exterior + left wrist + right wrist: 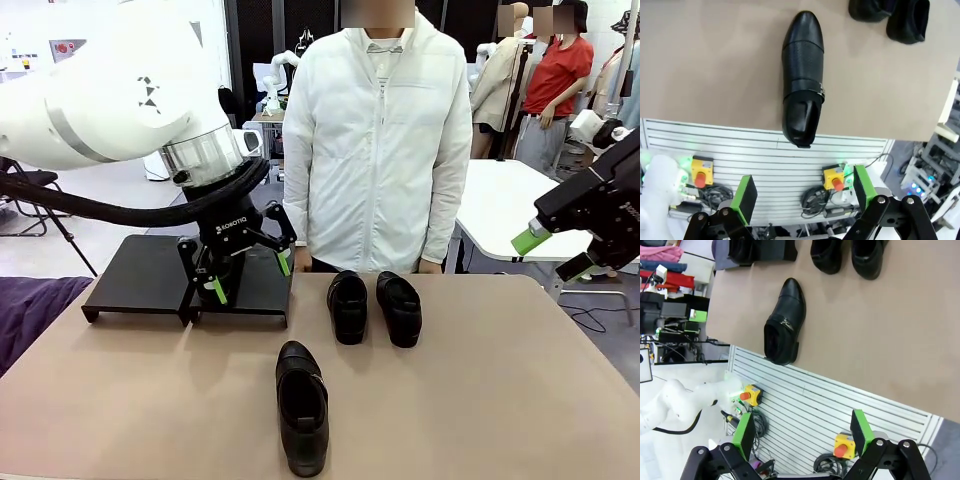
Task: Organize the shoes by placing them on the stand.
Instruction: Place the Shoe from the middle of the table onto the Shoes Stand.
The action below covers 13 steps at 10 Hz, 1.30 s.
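Left pincer (250,277): jaws apart, holding nothing, hanging high over the table's near edge.
Right pincer (553,253): jaws apart, holding nothing, raised beyond the table's (500,400) right edge.
Stand (135,275): beyond the left pincer, reaching away to its left.
Shoe pair (348,305): side by side on the table, between the two pincers, nearer the left one.
Single shoe (301,405): below and just ahead of the left pincer, heel at the table's near edge.

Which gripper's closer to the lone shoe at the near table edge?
Left. The left gripper hangs open high over the near table edge, by the shoe's heel. The right gripper, also open, is raised at the far right, much farther away.
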Each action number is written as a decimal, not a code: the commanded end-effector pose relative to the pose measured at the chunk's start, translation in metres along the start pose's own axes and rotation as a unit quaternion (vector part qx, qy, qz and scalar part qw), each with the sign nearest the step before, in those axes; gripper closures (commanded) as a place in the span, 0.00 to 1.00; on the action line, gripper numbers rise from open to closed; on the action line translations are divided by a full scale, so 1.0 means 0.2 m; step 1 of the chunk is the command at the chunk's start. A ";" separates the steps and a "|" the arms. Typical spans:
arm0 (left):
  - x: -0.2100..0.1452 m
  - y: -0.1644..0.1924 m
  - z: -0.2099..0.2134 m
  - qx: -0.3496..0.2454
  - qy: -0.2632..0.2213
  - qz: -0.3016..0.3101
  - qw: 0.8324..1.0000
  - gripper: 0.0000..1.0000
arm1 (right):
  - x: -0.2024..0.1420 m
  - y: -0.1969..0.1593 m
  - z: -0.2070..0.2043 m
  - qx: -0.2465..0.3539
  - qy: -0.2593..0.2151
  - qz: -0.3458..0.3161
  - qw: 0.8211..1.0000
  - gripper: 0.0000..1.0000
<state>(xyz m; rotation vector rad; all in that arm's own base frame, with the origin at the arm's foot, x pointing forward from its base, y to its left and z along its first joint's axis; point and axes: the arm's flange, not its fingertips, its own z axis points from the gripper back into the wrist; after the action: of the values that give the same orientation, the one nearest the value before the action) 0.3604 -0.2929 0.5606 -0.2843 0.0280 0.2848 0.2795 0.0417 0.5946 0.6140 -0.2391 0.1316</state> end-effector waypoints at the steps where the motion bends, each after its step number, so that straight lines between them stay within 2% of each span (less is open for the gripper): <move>1: -0.08 0.03 -0.09 0.016 0.020 -0.072 0.997 0.00 | 0.01 0.01 0.02 0.010 0.002 -0.002 1.000 0.00; 3: -0.23 0.11 -0.30 0.035 0.019 -0.095 0.995 0.00 | 0.01 0.01 0.02 0.010 0.002 -0.002 1.000 0.00; 5: -0.19 0.17 -0.50 0.043 0.006 -0.056 0.998 0.00 | 0.01 0.01 0.02 0.010 0.002 -0.002 1.000 0.00; 6: -0.16 0.16 -0.61 0.026 -0.008 -0.070 0.997 0.00 | 0.01 0.01 0.02 0.010 0.002 -0.002 1.000 0.00; 7: -0.12 0.15 -0.70 0.033 -0.045 -0.056 0.997 0.00 | 0.01 0.01 0.02 0.010 0.002 -0.002 1.000 0.00; 10: -0.06 0.11 -0.89 0.031 -0.078 -0.075 0.994 0.00 | 0.01 0.01 0.02 0.010 0.002 -0.002 1.000 0.00; 11: -0.05 0.09 -0.93 0.056 -0.082 -0.075 0.992 0.00 | 0.01 0.01 0.02 0.010 0.002 -0.002 1.000 0.00; 13: -0.04 0.09 -1.01 0.076 -0.055 -0.090 0.992 0.00 | 0.01 0.01 0.02 0.010 0.002 -0.002 1.000 0.00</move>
<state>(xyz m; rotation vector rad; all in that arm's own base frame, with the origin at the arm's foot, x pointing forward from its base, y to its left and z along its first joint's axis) 0.3446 -0.3259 0.3641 -0.1540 -0.1040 0.1145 0.2798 0.0416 0.5945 0.6142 -0.2384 0.1314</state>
